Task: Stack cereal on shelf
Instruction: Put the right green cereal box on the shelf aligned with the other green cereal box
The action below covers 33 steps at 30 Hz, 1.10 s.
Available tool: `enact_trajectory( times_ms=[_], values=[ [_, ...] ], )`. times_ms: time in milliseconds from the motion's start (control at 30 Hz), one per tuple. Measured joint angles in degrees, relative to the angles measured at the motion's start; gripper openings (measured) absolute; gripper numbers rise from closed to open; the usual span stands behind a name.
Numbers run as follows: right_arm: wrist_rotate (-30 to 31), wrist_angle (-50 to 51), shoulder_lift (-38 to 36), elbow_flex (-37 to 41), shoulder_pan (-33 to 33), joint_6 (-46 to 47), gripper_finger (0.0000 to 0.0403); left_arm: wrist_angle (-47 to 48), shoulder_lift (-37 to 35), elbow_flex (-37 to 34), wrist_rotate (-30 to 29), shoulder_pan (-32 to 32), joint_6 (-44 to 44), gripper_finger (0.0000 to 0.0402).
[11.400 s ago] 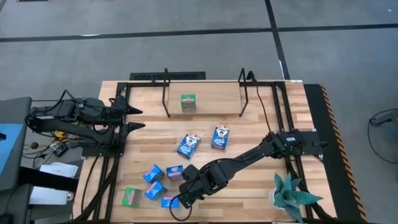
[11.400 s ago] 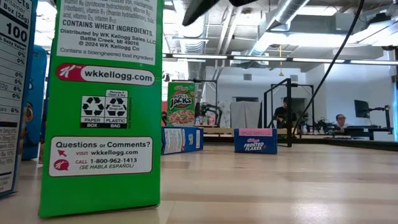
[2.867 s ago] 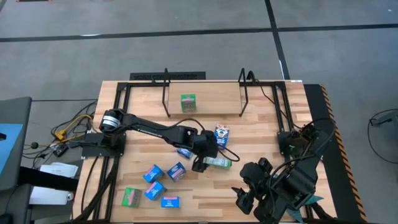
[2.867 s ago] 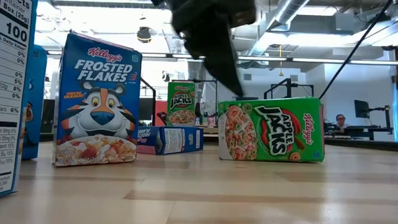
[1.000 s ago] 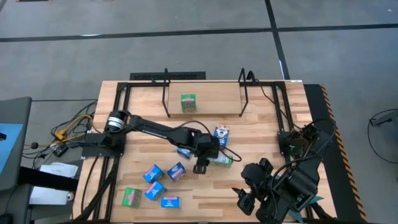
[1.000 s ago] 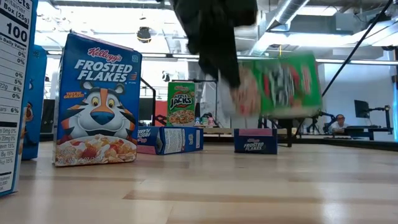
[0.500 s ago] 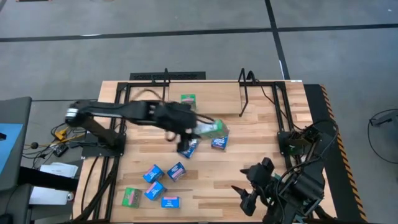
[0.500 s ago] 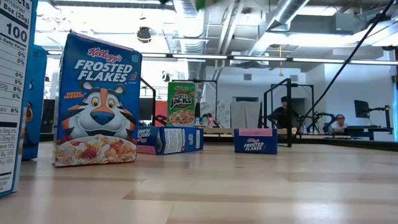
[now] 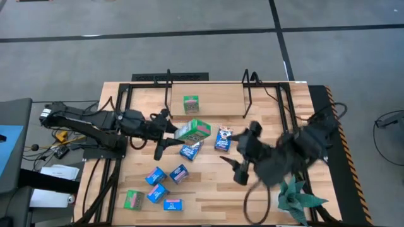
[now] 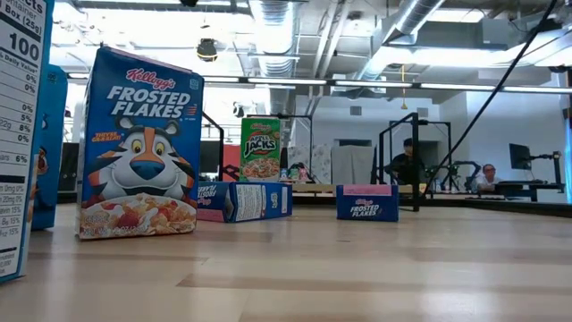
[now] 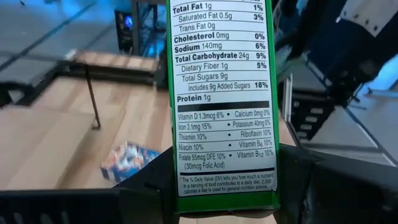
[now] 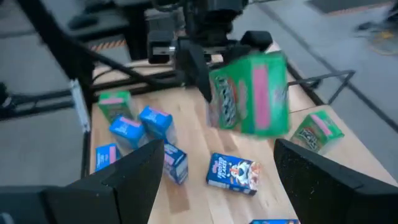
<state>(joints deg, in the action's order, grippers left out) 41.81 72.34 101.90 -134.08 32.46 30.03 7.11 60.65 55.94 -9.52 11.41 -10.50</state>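
My left gripper (image 9: pixel 177 132) is shut on a green cereal box (image 9: pixel 194 131), held above the table just in front of the shelf. The shelf (image 9: pixel 218 101) is a light board between black wire uprights at the far edge, and one green box (image 9: pixel 190 104) stands on it. My right gripper (image 9: pixel 235 169) is open and empty over the table's right middle, facing the held box (image 12: pixel 249 99). Two dark blue boxes (image 9: pixel 190 150) (image 9: pixel 223 139) lie flat on the table below the held box. My left gripper pinches the green box between its two fingers at the end nearest the wrist (image 11: pixel 180 180), one finger on each broad face. The narrow nutrition panel faces the wrist camera. The fingers come about level from the table's left, along the box. The box is lifted clear of the table.
Several small boxes, light blue and green, sit at the near left (image 9: pixel 156 189). A dark blue box (image 10: pixel 138 143) stands upright close to the low camera. A potted plant (image 9: pixel 295 198) stands at the near right corner. Black frame rails (image 9: pixel 120 126) run along both table sides.
My left gripper has lifted the green box clear of the table and carried it up and toward the far left, in front of the shelf. My right arm has swung from the near right corner toward the table's middle, gripper still open.
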Motion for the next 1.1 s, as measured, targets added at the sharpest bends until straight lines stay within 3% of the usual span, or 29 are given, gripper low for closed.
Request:
enact_trajectory(
  times_ms=[100,467,1100],
  values=[
    [-7.3,-0.6,-0.6,0.0,-5.2,-5.4,0.0326,-1.8,0.4,-1.6,-0.2,1.2,0.7,0.0158],
    [-21.1,-3.8,1.1,0.1,-15.6,-15.0,0.0326,-1.9,1.4,-1.6,-1.4,2.1,3.9,0.0158],
    [-23.4,-5.6,5.0,0.0,-18.6,-21.4,0.0326,-2.3,1.4,-1.6,-2.5,2.1,4.9,0.0158]
  ],
)
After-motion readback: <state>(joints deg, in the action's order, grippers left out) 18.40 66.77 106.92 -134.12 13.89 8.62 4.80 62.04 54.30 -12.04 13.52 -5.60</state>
